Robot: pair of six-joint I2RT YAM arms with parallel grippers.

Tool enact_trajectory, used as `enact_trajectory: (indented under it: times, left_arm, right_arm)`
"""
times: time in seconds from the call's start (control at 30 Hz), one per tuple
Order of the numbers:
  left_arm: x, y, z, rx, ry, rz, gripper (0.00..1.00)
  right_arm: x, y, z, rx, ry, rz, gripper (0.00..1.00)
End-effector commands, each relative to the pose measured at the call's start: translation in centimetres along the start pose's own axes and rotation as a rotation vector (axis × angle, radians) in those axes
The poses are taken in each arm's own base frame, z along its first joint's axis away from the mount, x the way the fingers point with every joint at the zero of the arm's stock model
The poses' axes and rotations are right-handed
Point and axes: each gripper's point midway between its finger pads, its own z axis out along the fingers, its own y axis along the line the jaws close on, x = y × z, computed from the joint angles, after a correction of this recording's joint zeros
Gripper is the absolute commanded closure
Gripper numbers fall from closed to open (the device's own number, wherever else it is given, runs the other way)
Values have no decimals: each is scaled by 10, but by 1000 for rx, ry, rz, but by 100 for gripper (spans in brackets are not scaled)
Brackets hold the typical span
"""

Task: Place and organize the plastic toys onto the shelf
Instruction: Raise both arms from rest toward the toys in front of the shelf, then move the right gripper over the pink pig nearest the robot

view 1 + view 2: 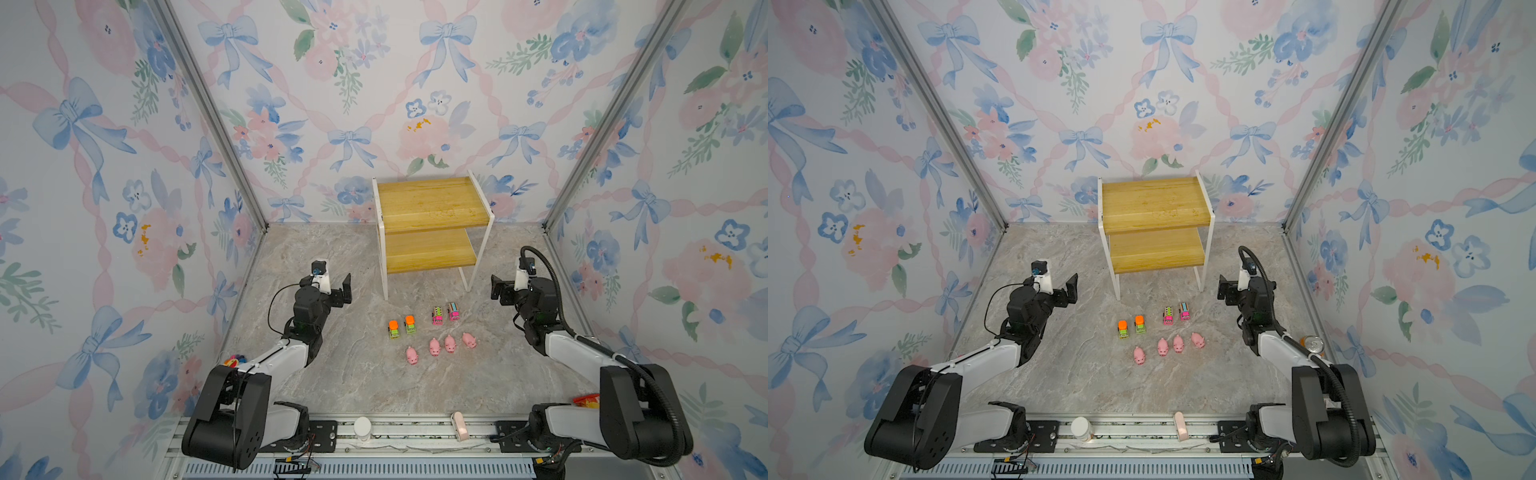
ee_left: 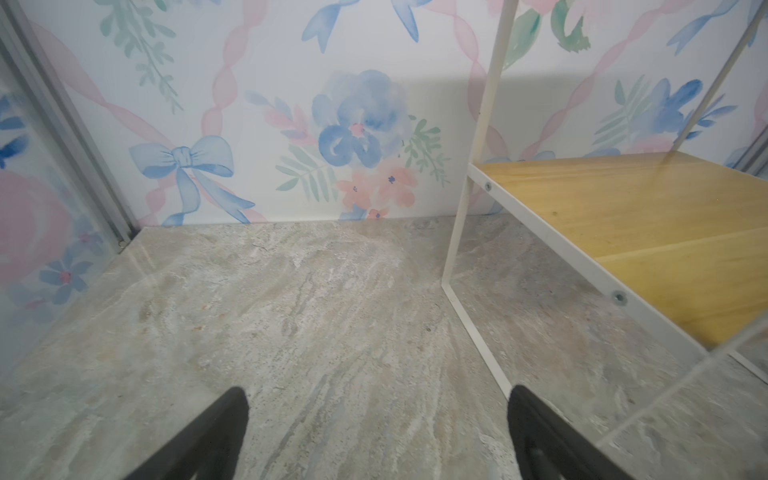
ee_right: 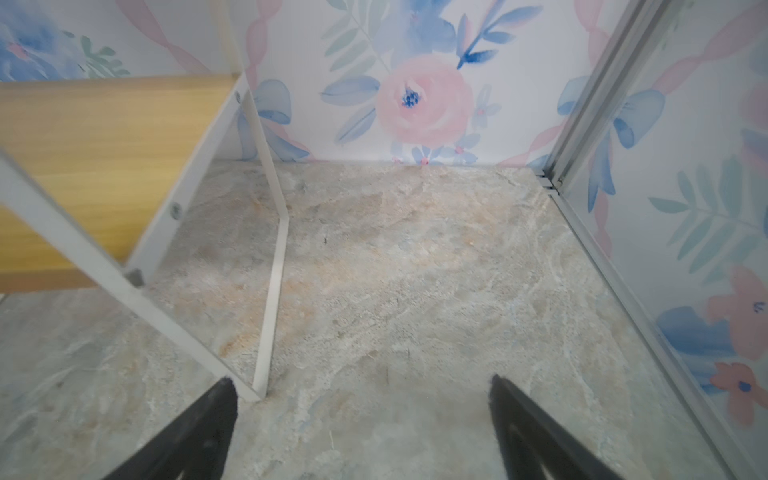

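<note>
Marbled bench, floral walls. Eight plastic toys sit in rows before the bare shelf. Left hand and right hand: fingers apart, empty, flanking shelf. Suggest descending vertically on an outer toy, sparing neighbours.

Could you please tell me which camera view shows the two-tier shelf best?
Both top views: the whole shelf is visible, both wooden tiers bare. The left wrist view shows only part of its lower board and white legs; the right wrist view shows a blurred corner of that board.
</note>
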Motion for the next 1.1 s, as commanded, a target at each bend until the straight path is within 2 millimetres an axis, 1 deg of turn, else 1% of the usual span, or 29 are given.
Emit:
enact_trajectory:
  times: [0.0,0.13,0.23,0.3,0.47,0.53,0.63,0.83,0.87,0.93,1.0,1.07]
  left_arm:
    - [3,-18,2,62,36,-60,2]
    - [4,-34,4,126,58,-119,2]
    - [9,-39,5,129,80,-129,2]
    - [13,-41,5,130,91,-135,2]
    - [17,-47,3,155,105,-134,2]
    - [18,-48,3,161,112,-134,2]
    - [21,-49,1,162,118,-139,2]
    - [27,-50,2,164,136,-138,2]
    - [29,-49,3,162,140,-137,2]
    - [32,-50,4,167,150,-137,2]
    - [34,-52,5,175,160,-139,2]
    - [36,-53,7,178,166,-147,2]
  right_arm:
    - [30,32,-17,-65,195,-49,3]
    - [30,61,-36,-140,308,-24,3]
    - [33,85,-53,-207,355,23,3]
    - [36,93,-63,-227,366,68,3]
    - [58,94,-87,-237,346,213,3]
    - [73,95,-96,-264,343,277,4]
    - [99,88,-106,-252,351,343,4]
    - [133,82,-124,-251,356,414,7]
    - [137,79,-125,-242,353,426,8]
    - [139,78,-128,-244,315,461,9]
    - [142,72,-131,-211,312,504,10]
    - [146,69,-134,-195,311,502,10]
